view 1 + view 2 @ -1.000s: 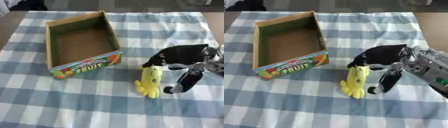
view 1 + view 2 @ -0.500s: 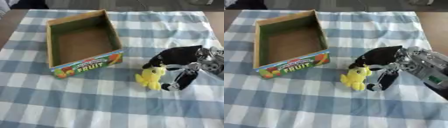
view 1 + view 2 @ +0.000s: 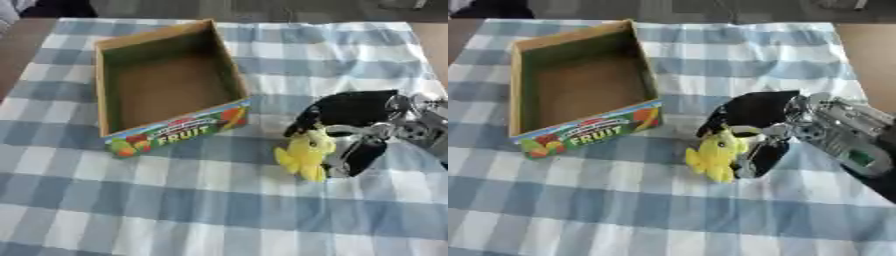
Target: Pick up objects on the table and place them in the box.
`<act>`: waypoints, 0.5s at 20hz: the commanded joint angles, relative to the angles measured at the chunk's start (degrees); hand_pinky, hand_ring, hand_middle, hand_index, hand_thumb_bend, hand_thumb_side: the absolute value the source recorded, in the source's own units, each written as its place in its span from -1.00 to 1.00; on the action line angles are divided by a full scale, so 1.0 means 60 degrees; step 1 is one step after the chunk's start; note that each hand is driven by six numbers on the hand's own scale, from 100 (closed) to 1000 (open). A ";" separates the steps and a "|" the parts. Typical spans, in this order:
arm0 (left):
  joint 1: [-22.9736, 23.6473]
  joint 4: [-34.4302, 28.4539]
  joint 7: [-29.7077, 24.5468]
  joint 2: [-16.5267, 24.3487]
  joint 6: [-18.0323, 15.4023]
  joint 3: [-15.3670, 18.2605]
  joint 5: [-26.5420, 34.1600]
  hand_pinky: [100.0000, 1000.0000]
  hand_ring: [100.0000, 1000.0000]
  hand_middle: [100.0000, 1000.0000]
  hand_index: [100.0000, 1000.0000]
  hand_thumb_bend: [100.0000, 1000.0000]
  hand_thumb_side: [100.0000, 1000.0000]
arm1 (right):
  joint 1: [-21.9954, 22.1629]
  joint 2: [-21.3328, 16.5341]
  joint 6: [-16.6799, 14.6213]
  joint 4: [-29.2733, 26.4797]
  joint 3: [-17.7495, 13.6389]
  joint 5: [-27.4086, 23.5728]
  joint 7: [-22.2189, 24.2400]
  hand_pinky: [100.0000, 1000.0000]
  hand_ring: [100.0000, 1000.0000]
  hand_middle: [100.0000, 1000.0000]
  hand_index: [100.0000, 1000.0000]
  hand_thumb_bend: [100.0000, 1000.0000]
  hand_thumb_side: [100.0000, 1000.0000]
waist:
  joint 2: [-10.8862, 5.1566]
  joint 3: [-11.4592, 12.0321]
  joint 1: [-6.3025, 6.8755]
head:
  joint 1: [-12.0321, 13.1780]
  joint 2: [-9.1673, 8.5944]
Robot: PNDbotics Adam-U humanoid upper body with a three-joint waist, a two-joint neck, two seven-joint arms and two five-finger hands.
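We are seeing the right robot hand (image 3: 350,117) pinching a yellow toy (image 3: 304,154); the open fruit box (image 3: 166,131) is sitting to its left.

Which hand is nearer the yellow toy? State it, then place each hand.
Right. The right hand comes in from the right, curled round the yellow toy just right of the fruit box. The left hand shows in neither view.

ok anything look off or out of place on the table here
Nothing looks spilled or damaged. The fruit box sits at a slant to the checks of the tablecloth and looks empty. The yellow toy lies to its right, tilted, with the right hand curled over it. The left hand is out of view.
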 commanded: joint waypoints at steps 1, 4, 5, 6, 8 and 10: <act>-0.0050 -0.0191 -0.0033 0.0121 0.0014 -0.0024 0.0051 0.20 0.27 0.24 0.73 -1.00 0.34 | -0.0075 -0.0120 0.0030 0.0256 0.0049 0.0121 -0.0231 0.53 0.41 0.04 0.61 -0.64 -0.51 | -0.0130 0.0003 -0.0009 | -0.0037 -0.0079; -0.0047 -0.0191 -0.0034 0.0122 0.0014 -0.0017 0.0046 0.20 0.27 0.24 0.73 -1.00 0.34 | -0.0085 -0.0104 0.0029 0.0319 0.0067 0.0137 -0.0403 0.51 0.37 -0.04 0.49 -0.77 -0.52 | -0.0130 -0.0004 -0.0012 | -0.0027 -0.0065; -0.0045 -0.0191 -0.0033 0.0123 0.0014 -0.0016 0.0047 0.20 0.27 0.24 0.73 -1.00 0.34 | -0.0086 -0.0101 0.0046 0.0316 0.0052 0.0129 -0.0488 0.50 0.35 -0.08 0.44 -0.82 -0.52 | -0.0132 -0.0009 -0.0012 | -0.0024 -0.0065; -0.0043 -0.0191 -0.0034 0.0123 0.0015 -0.0016 0.0047 0.20 0.27 0.24 0.73 -1.00 0.34 | -0.0084 -0.0101 0.0071 0.0306 0.0040 0.0112 -0.0576 0.48 0.32 -0.12 0.38 -0.90 -0.52 | -0.0135 -0.0013 -0.0011 | -0.0023 -0.0068; -0.0039 -0.0191 -0.0033 0.0123 0.0016 -0.0012 0.0048 0.20 0.27 0.24 0.73 -1.00 0.34 | -0.0075 -0.0110 0.0145 0.0220 -0.0007 0.0054 -0.0785 0.47 0.30 -0.17 0.32 -1.00 -0.50 | -0.0144 -0.0022 -0.0008 | -0.0017 -0.0074; -0.0039 -0.0191 -0.0032 0.0126 0.0011 -0.0008 0.0046 0.20 0.27 0.24 0.73 -1.00 0.34 | -0.0052 -0.0138 0.0237 0.0039 -0.0084 -0.0035 -0.0977 0.47 0.28 -0.20 0.29 -1.00 -0.49 | -0.0155 -0.0036 -0.0005 | -0.0013 -0.0076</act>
